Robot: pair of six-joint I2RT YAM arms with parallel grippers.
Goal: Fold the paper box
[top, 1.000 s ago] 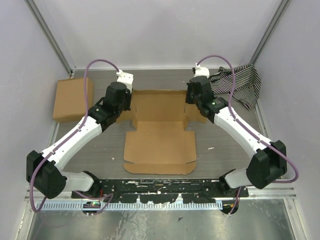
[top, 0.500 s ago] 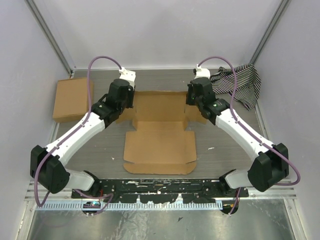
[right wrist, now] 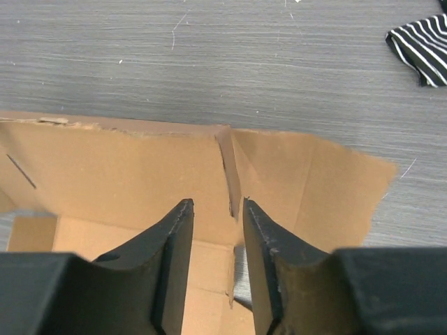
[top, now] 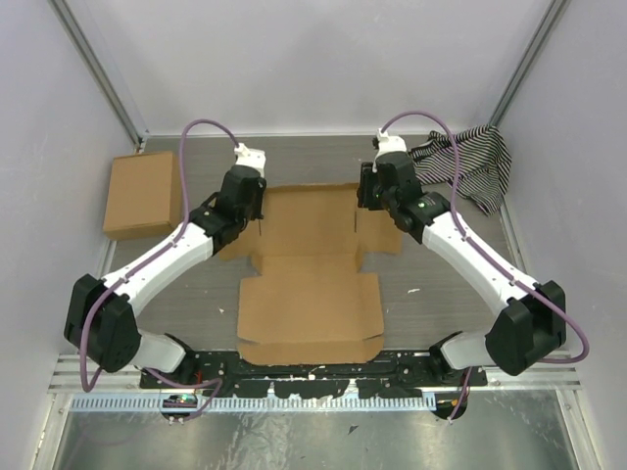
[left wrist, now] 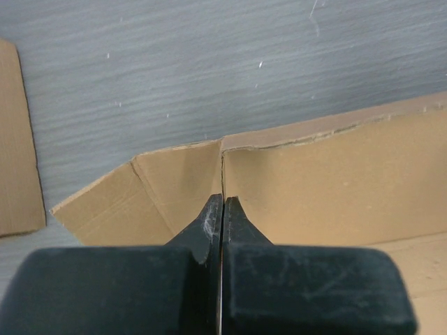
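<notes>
Off at the far-left corner of the grey wood-grain table [top: 411,323] lies a compact brown cardboard slab [top: 144,194], flat and well apart from the work. A crumpled black-and-white striped cloth [top: 480,166] sits at the far-right corner, just beside the right arm, with one cable looping over it. Neither touches the die-cut brown cardboard paper box [top: 309,304], which lies mid-table between the two arms.

Its long axis runs from the table's near edge to the far edge. The wide flat panel points toward the near edge, and the smaller section with side flaps lies farther back. It is plain and unprinted, with creases and slits showing; its far wall is lifted and the corner flaps angle outward.

The left claw [left wrist: 222,204] is at the far-left corner seam with its jaws pressed fully together; I cannot tell whether any cardboard is caught between them. The right claw [right wrist: 215,209] stands partly parted, its jaws straddling the far-right corner crease without clamping it.
</notes>
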